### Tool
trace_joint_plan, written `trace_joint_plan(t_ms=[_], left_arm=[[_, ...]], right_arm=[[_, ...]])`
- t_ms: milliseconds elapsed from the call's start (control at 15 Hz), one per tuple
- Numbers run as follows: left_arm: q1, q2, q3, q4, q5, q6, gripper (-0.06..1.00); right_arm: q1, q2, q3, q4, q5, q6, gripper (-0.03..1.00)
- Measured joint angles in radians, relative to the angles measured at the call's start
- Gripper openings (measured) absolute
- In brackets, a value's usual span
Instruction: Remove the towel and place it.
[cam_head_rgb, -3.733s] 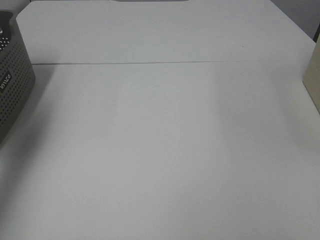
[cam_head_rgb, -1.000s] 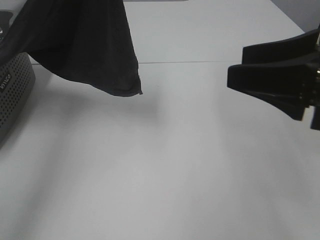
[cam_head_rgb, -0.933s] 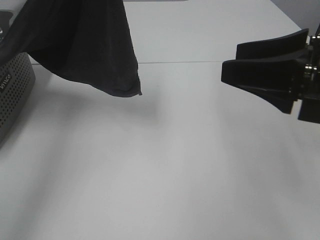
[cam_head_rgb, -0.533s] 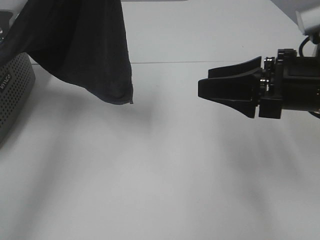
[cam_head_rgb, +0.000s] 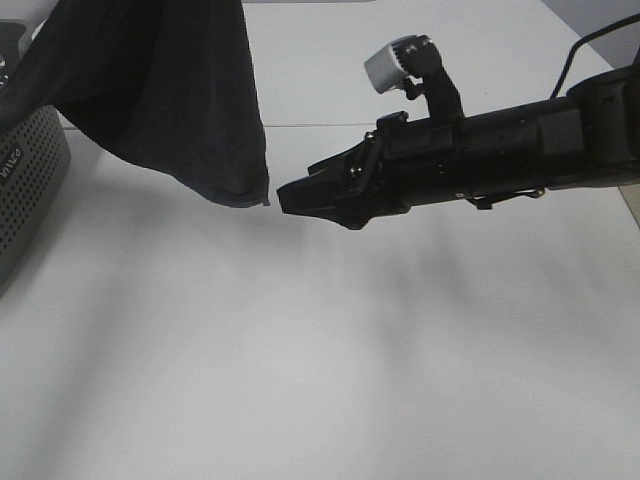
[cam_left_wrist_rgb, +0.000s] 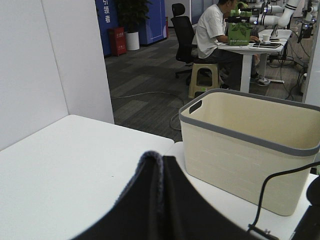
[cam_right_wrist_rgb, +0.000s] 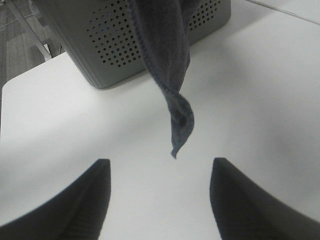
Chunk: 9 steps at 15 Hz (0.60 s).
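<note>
The towel (cam_head_rgb: 170, 90), dark charcoal cloth, hangs in the air at the back left, and its lowest corner dangles well above the white table (cam_head_rgb: 300, 380). Its upper part runs out of the top of the exterior view. In the left wrist view a small bit of the towel (cam_left_wrist_rgb: 160, 200) shows between the left gripper's shut fingers, which hold it. My right gripper (cam_head_rgb: 285, 198) reaches across from the right, its tips just beside the hanging corner. In the right wrist view the right gripper (cam_right_wrist_rgb: 160, 162) is open, with the towel's corner (cam_right_wrist_rgb: 177, 110) dangling just beyond and between its fingers.
A grey perforated basket (cam_head_rgb: 22, 170) stands at the left table edge under the towel's far side; the right wrist view shows that basket (cam_right_wrist_rgb: 150, 45) behind the cloth. A beige basket (cam_left_wrist_rgb: 250, 145) with a grey rim stands on the right side of the table.
My right arm has swept left across the table, from the right edge to the towel's hanging corner, jaws staying open. The towel's corner has barely shifted.
</note>
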Motion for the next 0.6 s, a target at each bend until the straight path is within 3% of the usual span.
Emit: trace_joint_plan(t_ms=[333,600], left_arm=[[0.000,0.000,0.000,0.005,0.000,-0.007,0.00],[0.000,0.000,0.000,0.006,0.000,-0.008,0.00]], right_arm=[[0.009,0.170,-0.131,0.000,0.003,0.167,0.58],[0.009,0.245,-0.230,0.002,0.060,0.190,0.58]])
